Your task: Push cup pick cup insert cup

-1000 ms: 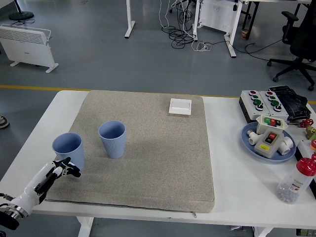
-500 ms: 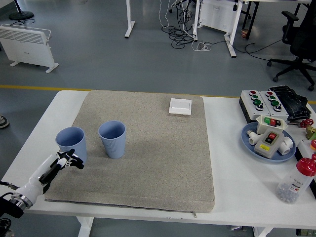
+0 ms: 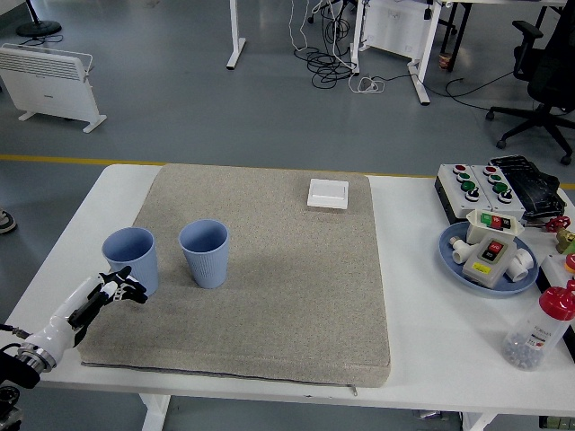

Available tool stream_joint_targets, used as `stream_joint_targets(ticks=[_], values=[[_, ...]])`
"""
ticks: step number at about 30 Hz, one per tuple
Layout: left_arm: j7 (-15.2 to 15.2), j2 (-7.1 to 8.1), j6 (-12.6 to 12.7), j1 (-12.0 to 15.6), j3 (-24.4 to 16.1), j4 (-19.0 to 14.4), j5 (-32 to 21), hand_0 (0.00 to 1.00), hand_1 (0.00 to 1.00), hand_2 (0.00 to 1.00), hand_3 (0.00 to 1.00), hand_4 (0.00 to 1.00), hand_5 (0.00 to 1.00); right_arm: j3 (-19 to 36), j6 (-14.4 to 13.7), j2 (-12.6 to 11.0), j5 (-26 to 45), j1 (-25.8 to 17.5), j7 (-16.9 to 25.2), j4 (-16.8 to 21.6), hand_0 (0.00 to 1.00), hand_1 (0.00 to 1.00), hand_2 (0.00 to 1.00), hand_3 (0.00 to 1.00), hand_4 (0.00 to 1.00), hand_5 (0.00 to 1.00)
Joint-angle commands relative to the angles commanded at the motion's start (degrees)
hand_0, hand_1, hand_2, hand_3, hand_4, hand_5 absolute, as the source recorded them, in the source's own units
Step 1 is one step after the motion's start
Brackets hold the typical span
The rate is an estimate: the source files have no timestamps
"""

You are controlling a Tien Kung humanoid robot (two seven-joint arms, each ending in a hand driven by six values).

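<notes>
Two pale blue cups stand upright on the grey mat (image 3: pixel 269 278), near its left edge: the left cup (image 3: pixel 131 259) sits close to the mat's border, the right cup (image 3: pixel 205 252) just beside it with a narrow gap between them. Both appear empty, their mouths open to the camera. The robot's left hand (image 3: pixel 106 294) reaches in from the mat's lower-left corner, fingers loosely extended and holding nothing, fingertips just beside or touching the base of the left cup; contact cannot be confirmed. Judged from this layout, the pushing step looks underway or nearly complete, while the picking up and nesting of one cup inside the other remain undone. The right arm is out of sight. At the mat's far edge lies a white switch plate (image 3: pixel 328 193). Well to the right of the mat, a blue plate (image 3: pixel 453 256) carries a push-button box (image 3: pixel 490 253) and white fittings, with a clear red-capped bottle (image 3: pixel 540 329) of small beads nearby.
</notes>
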Motion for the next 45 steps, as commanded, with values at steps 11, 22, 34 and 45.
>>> stream_joint_targets(ticks=[11,22,34,45], values=[[-0.6,-0.01,-0.3,-3.7,2.7,2.3,-1.6,0.703,0.507,0.480,0.467,0.626,0.998,0.0,0.0,0.1,-0.4,0.2,-0.1,0.0,0.724,0.648,0.648,0.577,0.125,0.469],[-1.1,-0.67,-0.6,-6.6,4.5,6.1,-2.7,0.706,0.506,0.479,0.467,0.625,0.998,-0.2,0.0,0.1,-0.5,0.3,-0.1,0.0,0.724,0.647,0.648,0.577,0.125,0.471],[-1.1,-0.80,-0.8,-10.3,6.8,9.6,-3.5,0.712,0.503,0.477,0.465,0.616,0.998,-0.5,0.0,0.2,-0.6,0.3,-0.2,0.0,0.724,0.648,0.649,0.577,0.125,0.470],[-1.7,-1.70,-1.2,-12.4,8.9,12.3,-5.7,0.715,0.503,0.476,0.465,0.612,0.998,-0.6,0.0,0.2,-0.7,0.3,-0.3,0.0,0.724,0.648,0.648,0.577,0.125,0.470]])
